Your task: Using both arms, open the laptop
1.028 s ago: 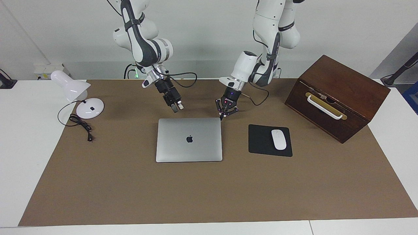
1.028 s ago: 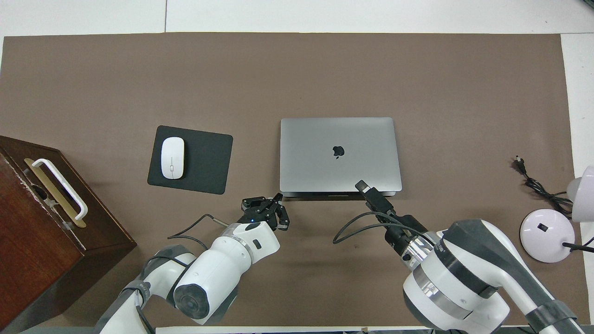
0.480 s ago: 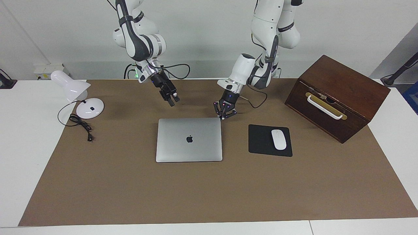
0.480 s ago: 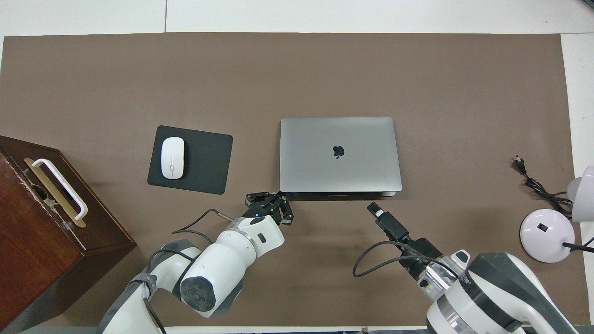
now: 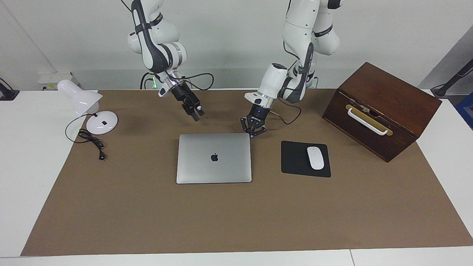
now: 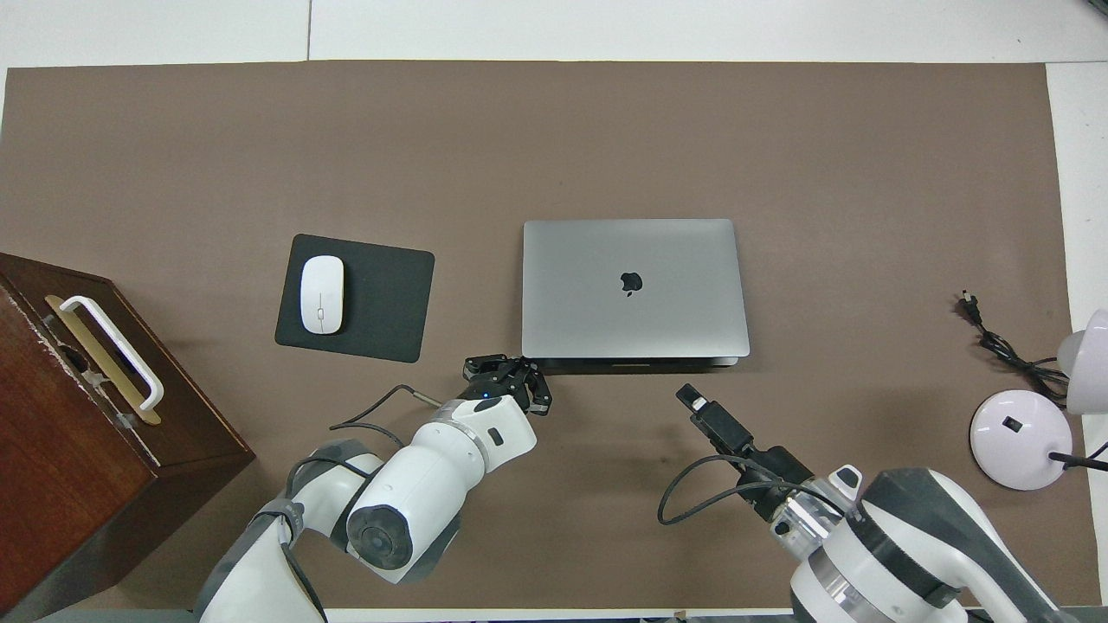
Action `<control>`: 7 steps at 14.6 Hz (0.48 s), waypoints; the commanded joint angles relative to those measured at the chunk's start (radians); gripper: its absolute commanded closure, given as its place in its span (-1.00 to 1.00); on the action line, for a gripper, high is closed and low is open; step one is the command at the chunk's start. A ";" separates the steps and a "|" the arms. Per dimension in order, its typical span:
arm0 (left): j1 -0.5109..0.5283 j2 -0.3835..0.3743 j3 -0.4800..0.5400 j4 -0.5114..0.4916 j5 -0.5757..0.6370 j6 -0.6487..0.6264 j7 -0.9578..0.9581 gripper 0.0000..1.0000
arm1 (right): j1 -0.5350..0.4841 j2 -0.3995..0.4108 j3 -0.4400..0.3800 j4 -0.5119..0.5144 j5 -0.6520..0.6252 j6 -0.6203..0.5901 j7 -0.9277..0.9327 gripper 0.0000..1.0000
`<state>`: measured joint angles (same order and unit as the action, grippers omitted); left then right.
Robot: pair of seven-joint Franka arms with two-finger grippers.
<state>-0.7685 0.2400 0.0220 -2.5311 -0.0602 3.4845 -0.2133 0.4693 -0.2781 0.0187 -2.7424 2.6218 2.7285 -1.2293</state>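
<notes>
Two risks: the left pincer (image 5: 252,134), tips together at the closed thin silver-grey metal laptop's (image 5: 214,158) corner, may shove it sideways; the right pincer (image 5: 196,115), which is wide open, hangs clear.

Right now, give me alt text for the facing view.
A closed silver laptop lies on a brown mat; the left hand, shut, is at its corner nearest the robots, while the right hand hangs above the mat.

left arm (image 5: 295,79): elbow bent, wrist angled down | left gripper (image 5: 252,133): low, fingertips pressed together, links splayed | right arm (image 5: 155,55): raised, wrist slanted down | right gripper (image 5: 197,115): up in the air, tips wide apart
</notes>
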 commanded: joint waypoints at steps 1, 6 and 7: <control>-0.023 0.032 0.012 0.029 -0.015 0.019 -0.005 1.00 | -0.028 0.077 0.006 0.052 0.172 -0.023 -0.144 -1.00; -0.023 0.045 0.013 0.031 -0.013 0.019 -0.003 1.00 | -0.029 0.112 0.004 0.099 0.170 -0.012 -0.144 -1.00; -0.023 0.047 0.013 0.034 -0.012 0.019 -0.003 1.00 | -0.029 0.112 0.004 0.101 0.170 -0.012 -0.144 -1.00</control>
<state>-0.7689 0.2506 0.0218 -2.5177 -0.0602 3.4852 -0.2132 0.4511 -0.1852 0.0168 -2.6687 2.6218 2.7085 -1.2560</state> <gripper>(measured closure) 0.991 0.000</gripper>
